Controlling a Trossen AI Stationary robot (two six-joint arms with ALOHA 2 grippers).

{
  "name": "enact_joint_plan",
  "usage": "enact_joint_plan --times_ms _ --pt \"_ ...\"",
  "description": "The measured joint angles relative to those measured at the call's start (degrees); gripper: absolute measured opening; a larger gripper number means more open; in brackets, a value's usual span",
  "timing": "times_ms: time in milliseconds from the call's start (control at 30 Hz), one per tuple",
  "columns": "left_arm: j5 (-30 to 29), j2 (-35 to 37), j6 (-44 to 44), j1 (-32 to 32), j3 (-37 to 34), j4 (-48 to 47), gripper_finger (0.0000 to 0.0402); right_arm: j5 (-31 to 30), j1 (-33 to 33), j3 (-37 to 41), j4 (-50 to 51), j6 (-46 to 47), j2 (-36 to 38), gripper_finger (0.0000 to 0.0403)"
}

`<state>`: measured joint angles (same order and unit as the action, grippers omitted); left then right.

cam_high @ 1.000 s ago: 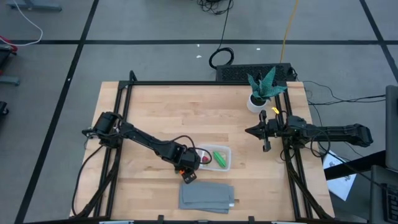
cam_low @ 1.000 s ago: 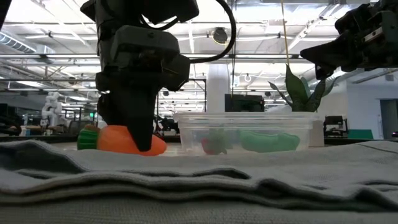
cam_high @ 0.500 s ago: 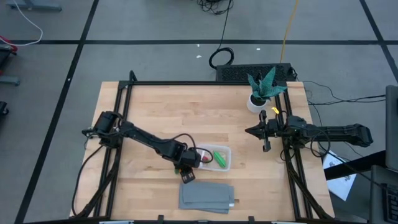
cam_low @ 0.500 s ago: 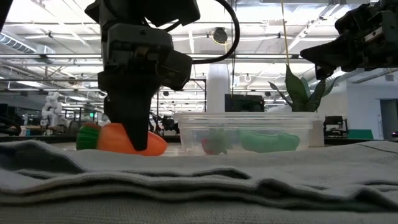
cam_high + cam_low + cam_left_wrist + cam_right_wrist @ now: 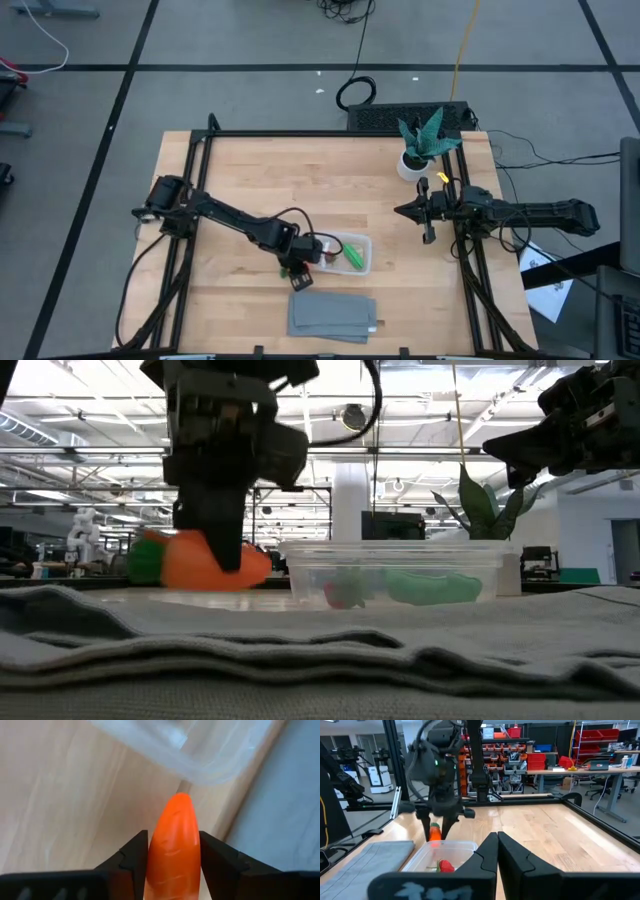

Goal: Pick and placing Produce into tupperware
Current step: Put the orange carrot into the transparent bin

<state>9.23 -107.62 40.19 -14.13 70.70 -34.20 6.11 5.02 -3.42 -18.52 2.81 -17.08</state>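
The left gripper pinches the carrot clear of the tabletop, just beside the tupperware near the front edge. The right gripper, fingers closed on nothing, hangs near the tabletop's right edge.

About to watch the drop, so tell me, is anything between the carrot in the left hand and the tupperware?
Nothing visible. The left hand holds the carrot clear of the table, beside the tupperware.

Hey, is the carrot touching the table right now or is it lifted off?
Apart. In the low view the carrot, clamped in the left pincer, hangs above the table with a strip of background showing under it, beside the tupperware.
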Motion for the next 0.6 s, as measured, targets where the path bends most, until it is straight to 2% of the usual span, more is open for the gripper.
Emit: enact_joint_plan --times_ms 433,600 --pt "-1.96 12.01 -3.31 0.54 0.0 -0.78 0.0149 0.0 0.02 -0.02 -0.04 0.39 -0.26 0.0" --pt "-1.87 16.4 -7.27 0.98 0.0 -0.82 0.0149 0.0 0.0 -0.02 -0.11 0.61 -0.26 0.0"
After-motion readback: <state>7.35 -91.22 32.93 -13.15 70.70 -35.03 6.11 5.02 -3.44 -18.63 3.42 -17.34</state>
